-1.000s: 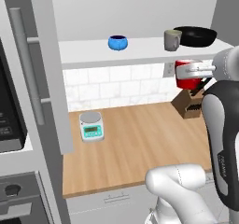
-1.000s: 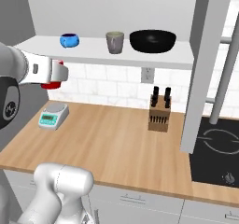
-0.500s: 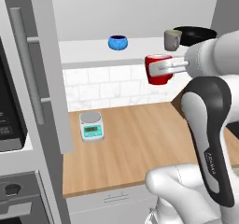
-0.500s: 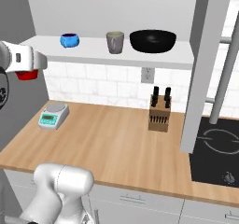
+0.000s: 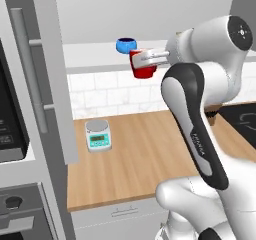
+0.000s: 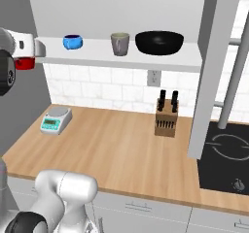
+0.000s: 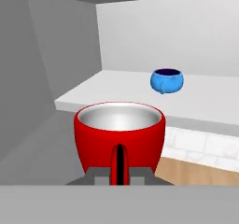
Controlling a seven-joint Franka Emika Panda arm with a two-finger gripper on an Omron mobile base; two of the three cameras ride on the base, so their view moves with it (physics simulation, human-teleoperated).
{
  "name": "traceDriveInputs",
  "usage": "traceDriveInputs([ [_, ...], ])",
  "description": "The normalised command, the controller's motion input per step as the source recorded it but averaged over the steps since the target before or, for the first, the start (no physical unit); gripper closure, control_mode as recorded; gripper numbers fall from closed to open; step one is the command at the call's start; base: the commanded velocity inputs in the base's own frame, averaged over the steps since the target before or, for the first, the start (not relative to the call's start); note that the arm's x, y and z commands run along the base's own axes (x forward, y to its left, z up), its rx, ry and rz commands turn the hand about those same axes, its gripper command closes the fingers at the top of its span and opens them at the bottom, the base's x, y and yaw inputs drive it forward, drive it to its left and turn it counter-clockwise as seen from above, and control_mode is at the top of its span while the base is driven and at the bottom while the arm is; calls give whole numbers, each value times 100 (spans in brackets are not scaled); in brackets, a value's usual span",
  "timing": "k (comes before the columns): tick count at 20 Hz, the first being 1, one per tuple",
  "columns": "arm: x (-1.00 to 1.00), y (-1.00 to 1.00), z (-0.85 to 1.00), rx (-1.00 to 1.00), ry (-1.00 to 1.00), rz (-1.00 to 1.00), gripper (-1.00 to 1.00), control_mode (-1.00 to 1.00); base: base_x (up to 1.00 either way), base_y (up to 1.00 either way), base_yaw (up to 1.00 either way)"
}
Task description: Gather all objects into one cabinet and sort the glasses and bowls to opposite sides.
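Gripper (image 5: 150,60) pinching red cup (image 5: 143,64) handle, shelf (image 7: 116,94) edge at 12 o'clock; could clip it, cup slips.

In the left base view the arm's white and dark links cover the right part of the white shelf (image 5: 95,59) and the far right of the counter (image 5: 130,154). The black microwave (image 5: 10,119) is cut by that picture's left edge. In the right base view the red cup (image 6: 24,63) shows only as a sliver under the white wrist, at the left edge. In the hand view the cup's (image 7: 119,136) lower part is lost behind the gripper (image 7: 119,169). The scale's (image 6: 56,119) display is too small to read.
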Motion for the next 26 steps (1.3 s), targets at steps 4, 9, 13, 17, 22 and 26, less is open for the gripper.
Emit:
traceDriveInputs([
  [4, 63, 36, -5, 0, 0, 4, 100, -100, 0, 0, 0],
  [9, 62, 34, -4, 0, 0, 4, 100, -100, 0, 0, 0],
  [13, 60, 32, 0, 0, 0, 1, 100, -100, 0, 0, 0],
  [17, 70, 21, 0, 0, 0, 0, 100, -100, 0, 0, 0],
  [22, 64, 7, -24, 0, -1, 0, 100, -100, 0, 0, 0],
  [26, 48, 2, -35, 1, -9, 2, 100, -100, 0, 0, 0],
])
